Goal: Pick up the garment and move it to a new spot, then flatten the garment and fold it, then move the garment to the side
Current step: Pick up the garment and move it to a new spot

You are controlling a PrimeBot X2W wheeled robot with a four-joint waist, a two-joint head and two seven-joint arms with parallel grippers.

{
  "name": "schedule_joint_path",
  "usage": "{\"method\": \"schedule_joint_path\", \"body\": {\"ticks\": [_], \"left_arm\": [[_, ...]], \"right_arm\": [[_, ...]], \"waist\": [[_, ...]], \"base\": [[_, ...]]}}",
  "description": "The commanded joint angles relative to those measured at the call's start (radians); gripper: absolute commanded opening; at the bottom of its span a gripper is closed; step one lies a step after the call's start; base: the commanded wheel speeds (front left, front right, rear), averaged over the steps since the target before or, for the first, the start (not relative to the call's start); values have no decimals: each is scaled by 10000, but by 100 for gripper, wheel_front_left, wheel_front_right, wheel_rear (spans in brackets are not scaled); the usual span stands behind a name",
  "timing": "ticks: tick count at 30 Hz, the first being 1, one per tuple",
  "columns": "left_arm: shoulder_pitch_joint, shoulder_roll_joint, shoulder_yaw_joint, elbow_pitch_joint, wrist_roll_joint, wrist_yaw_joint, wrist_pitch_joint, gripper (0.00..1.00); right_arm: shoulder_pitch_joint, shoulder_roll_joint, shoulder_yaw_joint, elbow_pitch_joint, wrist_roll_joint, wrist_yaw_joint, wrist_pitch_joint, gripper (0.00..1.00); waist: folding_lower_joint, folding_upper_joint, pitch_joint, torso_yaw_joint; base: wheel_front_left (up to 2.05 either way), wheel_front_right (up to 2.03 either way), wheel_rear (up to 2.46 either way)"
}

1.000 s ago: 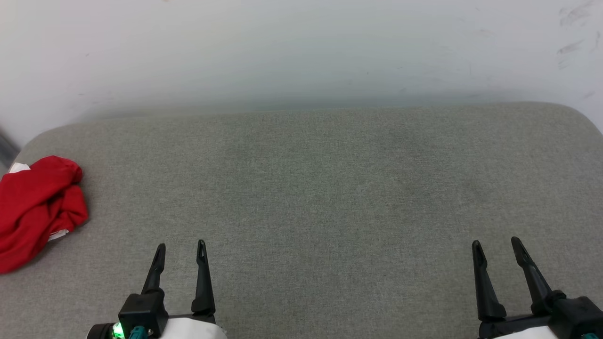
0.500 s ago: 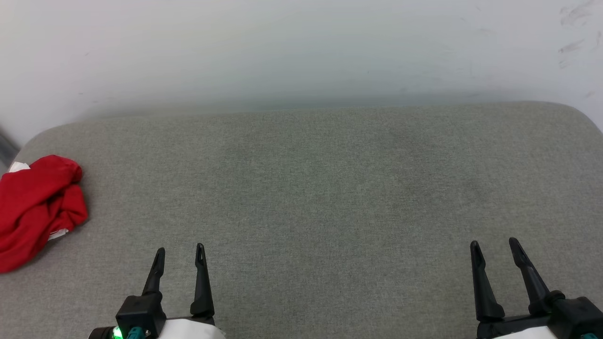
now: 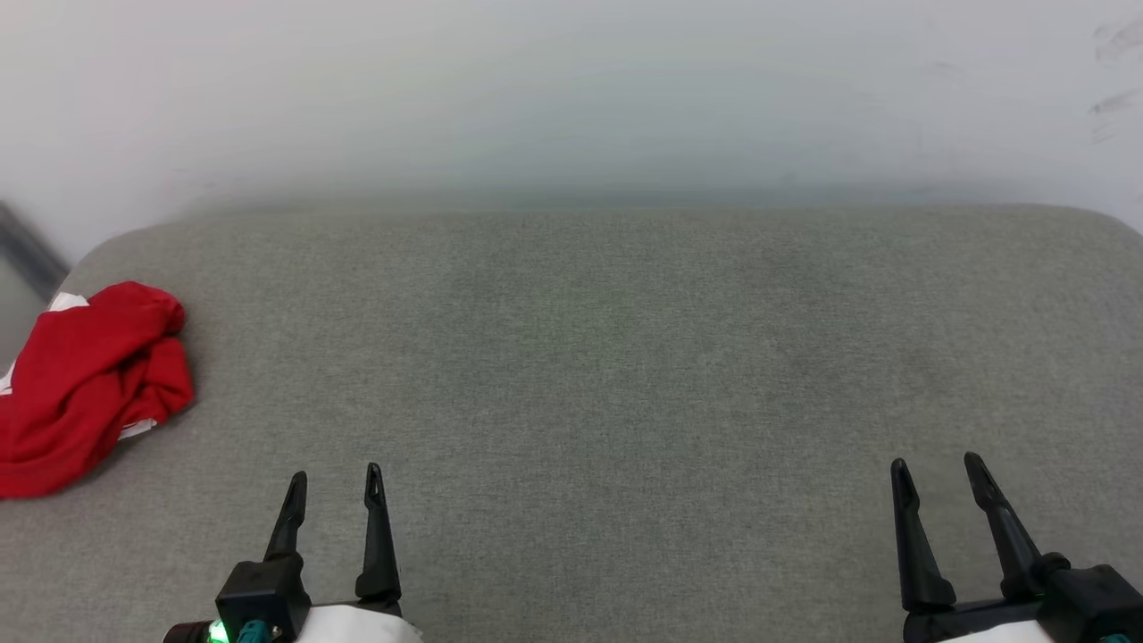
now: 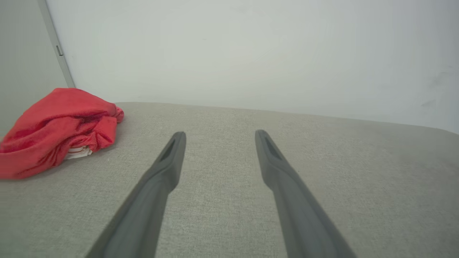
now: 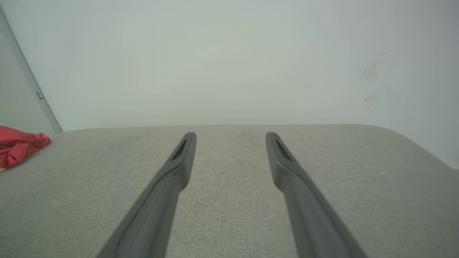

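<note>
Left end effector (image 3: 336, 471): two long, slim black fingers (image 3: 379, 545), each tapering to a rounded tip with a narrow elongated slot just below it. They rise from a blocky black housing (image 3: 263, 589) bearing a lit green indicator (image 3: 217, 632) and a teal connector (image 3: 254, 632). A white forearm shell (image 3: 357, 623) sits beside it. Right end effector (image 3: 935, 461): same finger form, on a black mount (image 3: 1072, 594) with a sliver of white casing (image 3: 991, 636) beneath. In the wrist views the fingers read as matt dark grey.
</note>
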Motion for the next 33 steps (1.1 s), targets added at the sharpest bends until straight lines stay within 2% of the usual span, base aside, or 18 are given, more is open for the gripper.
{"method": "schedule_joint_path", "body": {"ticks": [1, 33], "left_arm": [[-51, 12, 38, 18, 80, 32, -30, 100], [313, 11, 539, -145, -111, 407, -28, 100]], "right_arm": [[123, 2, 7, -41, -42, -3, -20, 100], [395, 2, 173, -121, -121, -3, -20, 100]], "waist": [[0, -1, -1, 94], [0, -1, -148, 3991]], "base": [[0, 0, 0], [0, 0, 0]]}}
